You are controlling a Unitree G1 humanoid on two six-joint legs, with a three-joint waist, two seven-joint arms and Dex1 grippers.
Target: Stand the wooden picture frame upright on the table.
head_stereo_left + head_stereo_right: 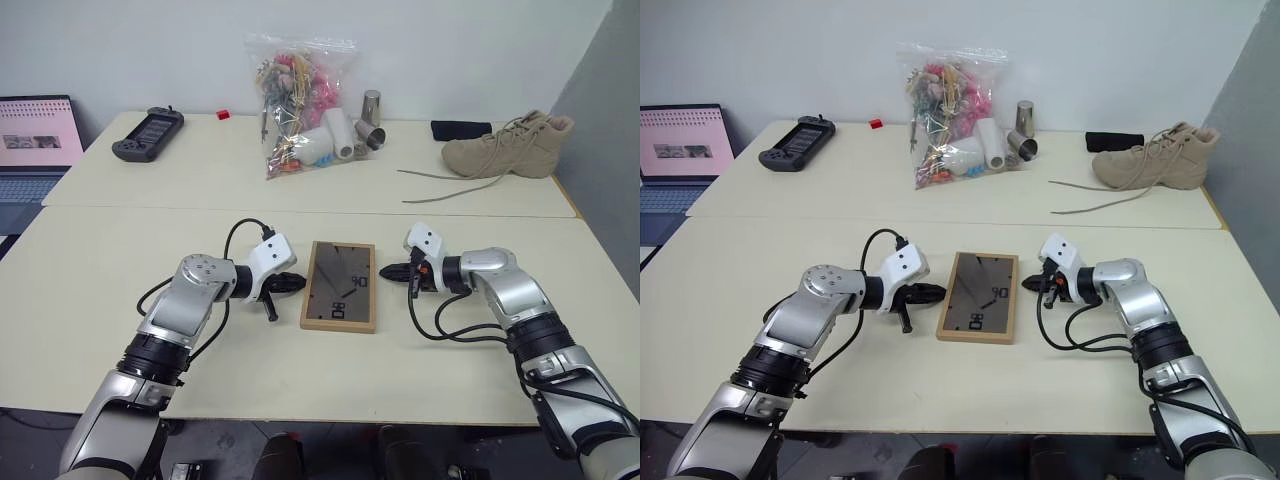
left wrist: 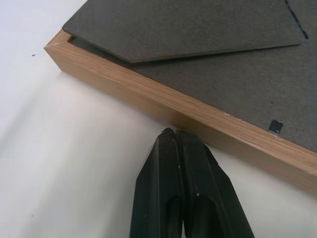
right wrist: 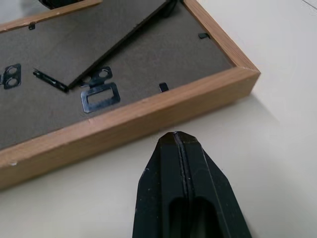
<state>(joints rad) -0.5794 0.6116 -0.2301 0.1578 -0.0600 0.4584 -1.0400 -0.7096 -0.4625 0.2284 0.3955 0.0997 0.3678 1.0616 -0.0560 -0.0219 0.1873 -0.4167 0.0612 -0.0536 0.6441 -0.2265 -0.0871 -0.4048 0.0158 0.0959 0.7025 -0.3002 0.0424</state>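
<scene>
The wooden picture frame (image 1: 339,286) lies flat at the centre, hemmed by my left gripper (image 1: 296,282) and right gripper (image 1: 389,271) at its sides. Bare table (image 1: 90,300) stretches lower left and lower right. Across the top, a clear bag (image 1: 297,105), metal cups (image 1: 371,118), a boot (image 1: 508,146) and a black controller (image 1: 148,133) block passage.
</scene>
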